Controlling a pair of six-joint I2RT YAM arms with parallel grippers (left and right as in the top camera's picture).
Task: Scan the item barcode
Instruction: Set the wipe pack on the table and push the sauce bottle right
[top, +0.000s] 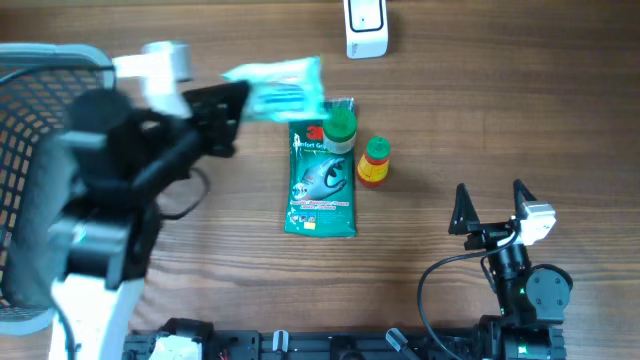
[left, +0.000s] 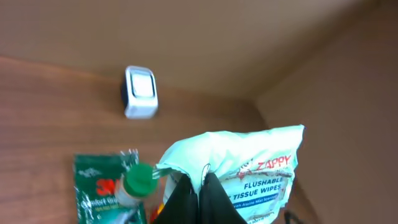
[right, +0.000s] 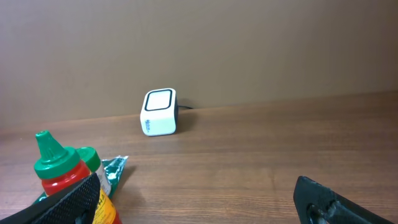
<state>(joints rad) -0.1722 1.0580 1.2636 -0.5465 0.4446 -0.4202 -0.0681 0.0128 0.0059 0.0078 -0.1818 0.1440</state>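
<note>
Pinching wipes pack (left: 249, 165) by edge, left pincer (left: 196, 186) clamped tight; right pincer (top: 490, 197) wide apart, empty

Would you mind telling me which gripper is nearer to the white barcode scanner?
Left. The left gripper, shut on the wipes pack, is off to the left of the scanner; the right gripper stands open near the table front edge, farther away.

The wipes pack (top: 280, 88) is blurred overhead (the scanner (top: 366, 30) is cropped by the top edge).
</note>
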